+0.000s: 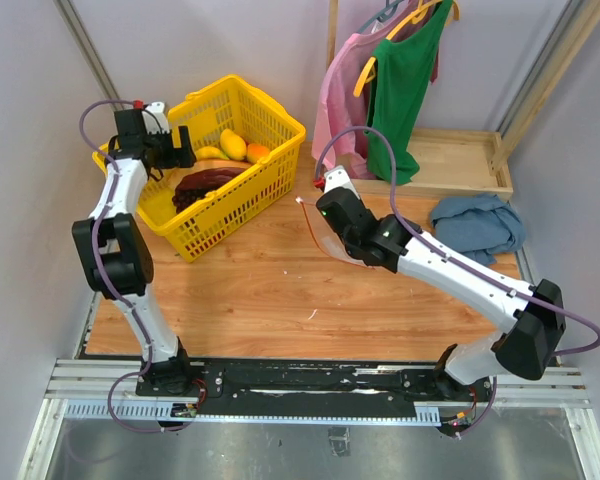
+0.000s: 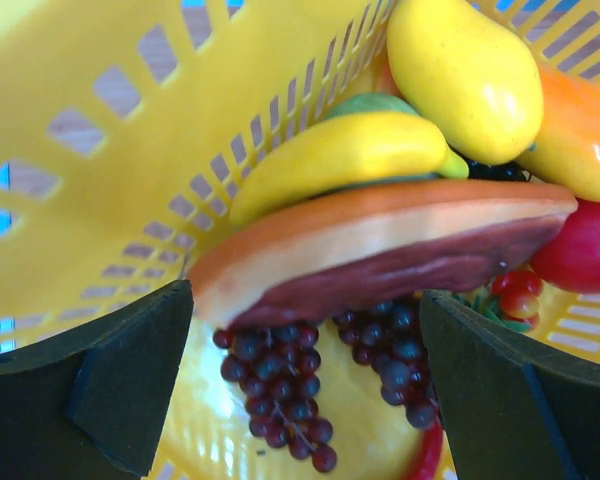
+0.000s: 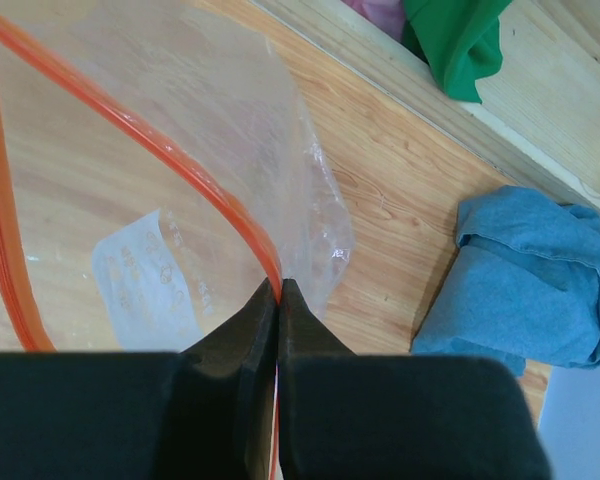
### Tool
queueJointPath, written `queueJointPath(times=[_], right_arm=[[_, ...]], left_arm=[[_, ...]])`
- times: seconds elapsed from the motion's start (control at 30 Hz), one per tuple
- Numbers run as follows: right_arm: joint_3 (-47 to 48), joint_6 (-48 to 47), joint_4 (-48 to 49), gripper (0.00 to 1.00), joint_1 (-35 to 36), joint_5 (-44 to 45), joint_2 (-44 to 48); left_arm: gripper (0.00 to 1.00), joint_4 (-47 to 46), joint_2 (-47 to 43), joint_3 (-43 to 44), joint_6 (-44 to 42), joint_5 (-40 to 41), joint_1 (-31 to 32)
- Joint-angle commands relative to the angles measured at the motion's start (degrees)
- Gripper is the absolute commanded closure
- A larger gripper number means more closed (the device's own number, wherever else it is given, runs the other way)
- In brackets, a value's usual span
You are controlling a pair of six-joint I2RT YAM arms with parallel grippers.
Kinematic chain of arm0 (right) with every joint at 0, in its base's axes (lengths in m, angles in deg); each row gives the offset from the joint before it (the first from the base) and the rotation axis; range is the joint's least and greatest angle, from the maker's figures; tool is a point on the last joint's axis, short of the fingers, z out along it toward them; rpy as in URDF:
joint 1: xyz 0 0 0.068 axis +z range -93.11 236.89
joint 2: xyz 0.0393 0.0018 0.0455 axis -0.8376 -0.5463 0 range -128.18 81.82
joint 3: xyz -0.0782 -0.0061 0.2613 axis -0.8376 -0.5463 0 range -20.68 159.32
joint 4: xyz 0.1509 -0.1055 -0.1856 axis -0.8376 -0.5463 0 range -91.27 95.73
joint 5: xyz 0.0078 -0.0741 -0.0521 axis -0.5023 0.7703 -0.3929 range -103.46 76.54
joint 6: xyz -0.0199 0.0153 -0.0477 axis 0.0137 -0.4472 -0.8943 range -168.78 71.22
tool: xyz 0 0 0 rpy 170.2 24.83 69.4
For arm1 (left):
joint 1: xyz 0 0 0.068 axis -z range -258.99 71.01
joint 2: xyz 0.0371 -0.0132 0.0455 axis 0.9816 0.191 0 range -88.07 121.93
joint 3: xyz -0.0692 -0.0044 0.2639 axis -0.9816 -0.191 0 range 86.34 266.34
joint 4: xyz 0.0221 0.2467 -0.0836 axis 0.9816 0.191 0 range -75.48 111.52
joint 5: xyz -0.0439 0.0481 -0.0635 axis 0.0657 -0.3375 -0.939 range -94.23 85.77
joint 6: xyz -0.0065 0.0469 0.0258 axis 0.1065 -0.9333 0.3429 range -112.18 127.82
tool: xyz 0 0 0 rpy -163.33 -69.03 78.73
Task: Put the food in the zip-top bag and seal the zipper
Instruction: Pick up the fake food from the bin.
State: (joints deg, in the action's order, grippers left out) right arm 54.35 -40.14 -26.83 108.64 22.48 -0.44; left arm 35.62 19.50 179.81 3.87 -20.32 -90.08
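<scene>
My left gripper (image 1: 170, 148) hangs open over the yellow basket (image 1: 242, 200). Between its fingers (image 2: 110, 390) lies a dark purple grape bunch (image 2: 280, 390), untouched on the basket floor. A long orange-brown piece (image 2: 380, 245) rests across the grapes, with a small yellow piece (image 2: 340, 155) behind it and a thin red chili (image 2: 427, 455) at the right finger. My right gripper (image 3: 279, 290) is shut on the red-orange zipper (image 3: 160, 150) of the clear zip-top bag (image 3: 210, 130). The bag's mouth gapes open above the table (image 1: 280, 290), with its white label (image 3: 145, 275) showing.
More toy fruit fills the basket: a yellow mango-like piece (image 2: 470, 70), an orange one (image 2: 580, 130) and a red one (image 2: 590, 245). A blue cloth (image 1: 477, 225) lies at the right. Pink and green garments (image 1: 395, 80) hang over a raised wooden platform (image 1: 460, 160).
</scene>
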Motion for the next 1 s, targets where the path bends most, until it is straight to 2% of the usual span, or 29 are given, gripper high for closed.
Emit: queueJointPath(times=[0.0,0.2,0.4,0.67,0.97], right_arm=[[-1.29,-1.29,2.11,0.98,0.71,-0.68,1.65],[-1.21,-2.11,2.56,0.97,0.68,-1.24,0.90],[-1.45,-2.49,3.09,0.97,0.57,-1.43,0.72],[-1.79,-2.41,3.41,0.96,0.56,-2.55,1.55],[-2.11,-2.66,3.90,0.96,0.62,-2.76,1.96]], left_arm=[[0.01,0.63,6.23,6.86,-7.42,-4.45,-0.40],[0.01,4.18,14.48,12.75,-8.74,-10.72,-0.81],[0.02,5.50,15.74,11.65,-9.06,-15.09,-0.77],[0.12,6.86,9.72,6.07,-8.04,-18.74,-0.48],[0.18,8.48,2.53,0.01,-5.64,-16.99,2.43]])
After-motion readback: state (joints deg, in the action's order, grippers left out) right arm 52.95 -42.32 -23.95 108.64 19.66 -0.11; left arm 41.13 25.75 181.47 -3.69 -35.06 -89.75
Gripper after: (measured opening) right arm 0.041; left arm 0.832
